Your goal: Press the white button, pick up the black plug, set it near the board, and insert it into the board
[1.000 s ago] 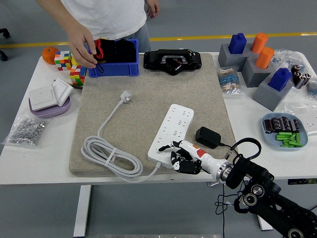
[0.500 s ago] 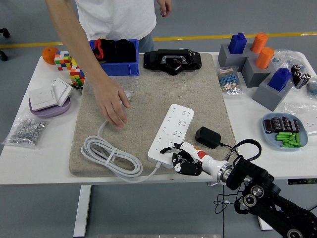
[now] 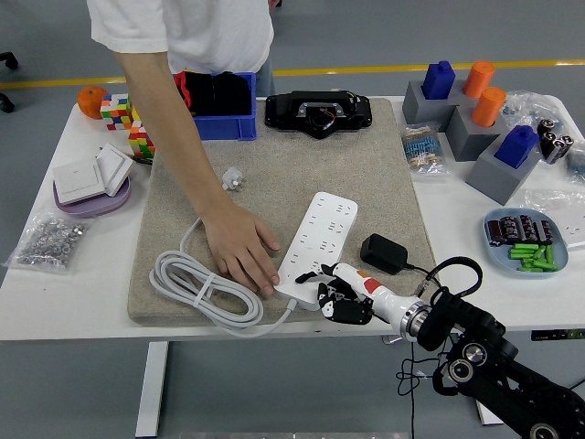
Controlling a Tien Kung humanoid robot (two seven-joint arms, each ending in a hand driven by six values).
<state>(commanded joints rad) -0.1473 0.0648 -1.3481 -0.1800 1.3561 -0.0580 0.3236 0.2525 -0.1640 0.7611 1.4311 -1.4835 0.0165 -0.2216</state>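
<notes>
The white power strip [image 3: 322, 236] lies slantwise on the beige mat [image 3: 347, 165]. My right hand [image 3: 331, 290] rests at the strip's near end, one black finger stretched onto its corner, the other fingers curled under, holding nothing. The black plug [image 3: 383, 253] lies on the mat just right of the strip, its cord running back toward my wrist. A person's hand [image 3: 242, 258] lies flat at the strip's near left edge, close to my fingers. The strip's white cable [image 3: 203, 288] is coiled at the mat's front left, and its white plug [image 3: 233, 179] lies further back.
A black device [image 3: 318, 113] and a blue bin [image 3: 218, 108] stand at the mat's far edge. Grey blocks with coloured pegs [image 3: 475, 119] and a plate of batteries [image 3: 526, 240] are on the right. Wall switches [image 3: 90, 176], puzzle cubes [image 3: 128, 123] and a bag of nuts [image 3: 50, 240] are on the left.
The person's hand has moved from the blue bin down across the mat to the near left end of the power strip. My right hand has stayed put.
</notes>
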